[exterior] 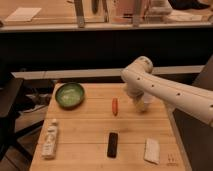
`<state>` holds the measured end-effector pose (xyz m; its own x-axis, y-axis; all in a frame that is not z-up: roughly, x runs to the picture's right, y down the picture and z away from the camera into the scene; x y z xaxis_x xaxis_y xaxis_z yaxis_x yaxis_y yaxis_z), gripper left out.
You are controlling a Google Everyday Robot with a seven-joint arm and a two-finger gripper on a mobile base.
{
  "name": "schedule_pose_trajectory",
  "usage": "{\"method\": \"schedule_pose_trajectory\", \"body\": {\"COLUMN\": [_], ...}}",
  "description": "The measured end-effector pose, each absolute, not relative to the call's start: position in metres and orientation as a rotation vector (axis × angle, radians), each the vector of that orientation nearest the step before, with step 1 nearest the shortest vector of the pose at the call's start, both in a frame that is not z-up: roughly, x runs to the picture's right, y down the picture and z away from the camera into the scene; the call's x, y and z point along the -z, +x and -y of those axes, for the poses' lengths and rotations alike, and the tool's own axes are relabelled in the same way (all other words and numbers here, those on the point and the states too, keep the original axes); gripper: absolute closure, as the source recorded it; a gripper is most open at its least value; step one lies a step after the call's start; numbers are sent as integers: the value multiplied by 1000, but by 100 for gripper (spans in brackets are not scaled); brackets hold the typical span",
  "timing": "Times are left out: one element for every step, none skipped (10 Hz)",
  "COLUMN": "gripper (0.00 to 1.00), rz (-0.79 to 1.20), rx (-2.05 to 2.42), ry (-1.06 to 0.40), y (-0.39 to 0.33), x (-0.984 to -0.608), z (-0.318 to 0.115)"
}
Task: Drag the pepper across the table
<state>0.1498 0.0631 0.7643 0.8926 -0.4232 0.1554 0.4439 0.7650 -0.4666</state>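
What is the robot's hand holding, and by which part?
Nothing that shows. The hand hangs well above the table beside the pepper, which lies apart from it.

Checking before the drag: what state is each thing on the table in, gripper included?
pepper: lying on the table, untouched.
gripper: well above the table beside pepper, on its right in view.
green bowl: upright.
bottle: lying on its side.
black remote: lying flat.
white pad: lying flat.

Single cam, elevated, on the near long side of the table (pixel 85 131). It's pitched down and faces the back counter (pixel 55 12). Mid range, nearly the whole tabletop in frame. Gripper (pixel 140 103) sits right of centre, just beside the pepper (pixel 115 106).
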Motion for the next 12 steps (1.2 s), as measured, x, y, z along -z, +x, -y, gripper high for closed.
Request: {"method": "schedule_pose_trajectory", "body": {"gripper": [20, 20, 20, 20, 20, 20, 20, 20, 20, 20, 20, 20], "rz": [49, 54, 60, 71, 80, 85, 93, 103, 113, 122, 135, 139], "rx": [490, 501, 513, 530, 546, 556, 570, 584, 595, 606, 620, 625], "ry": [-517, -517, -518, -520, -522, -523, -526, -529, -533, -535, -539, -540], "y": [149, 149, 147, 142, 139, 138, 137, 135, 133, 129, 126, 125], "x": [-768, -771, -775, -781, -787, -789, -793, -799, -805, -810, -817, -819], "z": [-63, -63, -63, -63, -63, -63, -64, -64, -66, -67, -68, -69]}}
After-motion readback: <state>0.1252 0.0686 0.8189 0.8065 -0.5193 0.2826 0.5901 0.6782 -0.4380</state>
